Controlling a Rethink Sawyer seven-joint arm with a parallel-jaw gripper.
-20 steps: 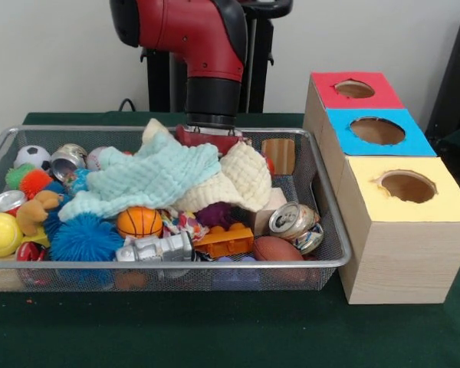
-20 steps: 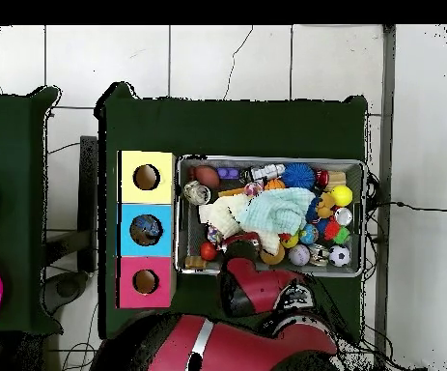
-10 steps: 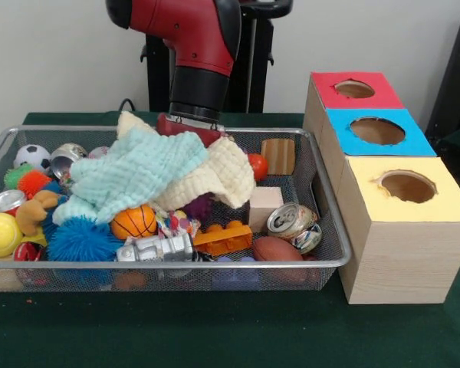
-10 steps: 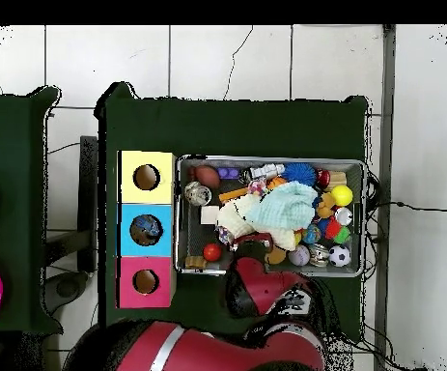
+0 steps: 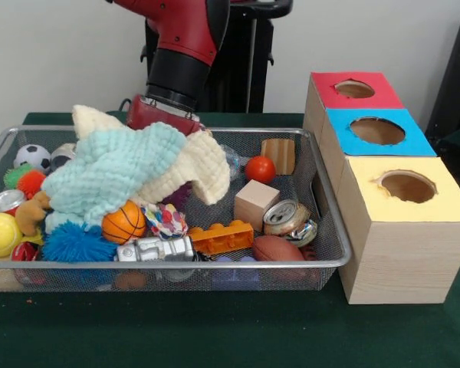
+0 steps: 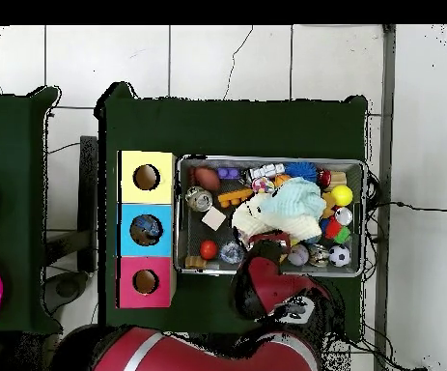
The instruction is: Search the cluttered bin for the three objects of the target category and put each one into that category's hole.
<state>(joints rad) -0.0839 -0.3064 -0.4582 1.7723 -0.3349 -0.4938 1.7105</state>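
The wire-mesh bin [image 5: 215, 264] holds many toys, balls and cans; it also shows in the overhead view [image 6: 265, 159]. My gripper [image 5: 162, 116] is down in the bin's back left half. It pushes a mint cloth [image 5: 107, 165] and a cream cloth [image 5: 195, 165], which hide its tips. From above the gripper [image 6: 270, 237] sits at the cloths' edge. The blue-topped box's hole [image 5: 377, 130] is to the right of the bin, and in the overhead view [image 6: 147, 230] something shows inside it.
Uncovered in the bin's right half are a red ball [image 5: 260, 169], a wooden cube [image 5: 255, 203], a crushed can [image 5: 290, 221], an orange brick [image 5: 221, 238] and a brown football [image 5: 277, 249]. A red-topped box [image 5: 354, 89] and a yellow-topped box [image 5: 408, 186] flank the blue one.
My gripper has moved left along the bin's back and risen, dragging both cloths with it. The red ball and wooden cube have come uncovered.
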